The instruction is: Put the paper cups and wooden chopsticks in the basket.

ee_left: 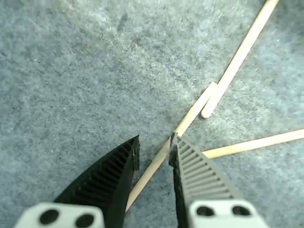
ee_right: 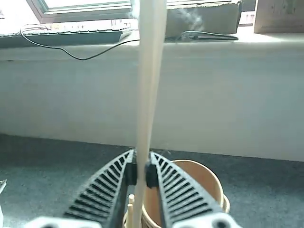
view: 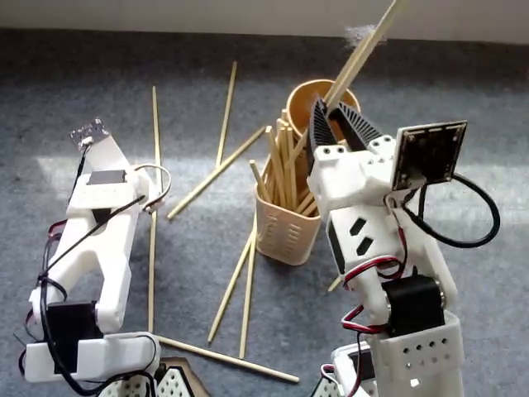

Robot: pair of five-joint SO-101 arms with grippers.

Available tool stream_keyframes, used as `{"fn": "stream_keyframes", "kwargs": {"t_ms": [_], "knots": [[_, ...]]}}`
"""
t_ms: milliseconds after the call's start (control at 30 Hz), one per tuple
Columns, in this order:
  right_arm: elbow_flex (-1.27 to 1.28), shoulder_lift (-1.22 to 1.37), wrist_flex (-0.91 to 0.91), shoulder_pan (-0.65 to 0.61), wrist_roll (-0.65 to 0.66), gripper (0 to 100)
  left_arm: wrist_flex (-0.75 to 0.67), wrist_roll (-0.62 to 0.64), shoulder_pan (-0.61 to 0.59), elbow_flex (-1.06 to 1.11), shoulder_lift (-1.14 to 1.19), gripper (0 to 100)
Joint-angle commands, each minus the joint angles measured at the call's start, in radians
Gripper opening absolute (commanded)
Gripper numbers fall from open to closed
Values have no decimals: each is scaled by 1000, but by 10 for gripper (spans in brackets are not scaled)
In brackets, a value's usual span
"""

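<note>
Step in hand: loading chopsticks, both arms working. The right claw (view: 327,112) is pinching two chopsticks together low on their length, jaws pressed onto them from both sides. The sticks are pointing up and away over the paper cup (view: 307,98). The basket (view: 285,231) is standing upright on the carpet (ee_left: 71,71) just beside the right arm and is holding a bunch of sticks (view: 285,165), some leaning out over the rim. The cup is sitting upright on the carpet right behind the basket, not in it. Touching or just apart, I cannot tell from this angle.

The left claw (ee_left: 154,152) is hanging low over the carpet with its jaws spread. A loose stick (ee_left: 190,118) is lying between them, not gripped. More loose chopsticks (view: 216,173) are lying scattered around the basket.

Progress, as a judgement: partway, with several sticks and the cup waiting outside.

Next move, right arm: it is looking like the held sticks need carrying over the basket mouth, tipping down and releasing, without knocking the leaning bunch or the cup. Left arm: dropping a little and closing squarely on the straddled stick. It is thin and flat on the pile, so it may be slipping out.

Writing: no label or print is readable on the cup or basket.
</note>
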Motion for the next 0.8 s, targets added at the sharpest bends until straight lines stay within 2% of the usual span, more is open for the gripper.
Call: {"fn": "stream_keyframes", "kwargs": {"t_ms": [0,133,367,467,600,767], "knots": [[2,1,-36,-4,74,5,-11,3,12,-5,-4,127],[76,-1,-19,-8,124,5,-11,3,12,-5,-4,127],[200,-1,-19,-22,133,11,-11,3,12,-5,-4,127],[199,-1,-16,-22,190,60,-11,3,12,-5,-4,127],[208,-1,-15,-21,201,149,-12,3,12,-5,-4,127],[208,-1,-13,-19,201,156,-14,3,12,-5,-4,127]]}}
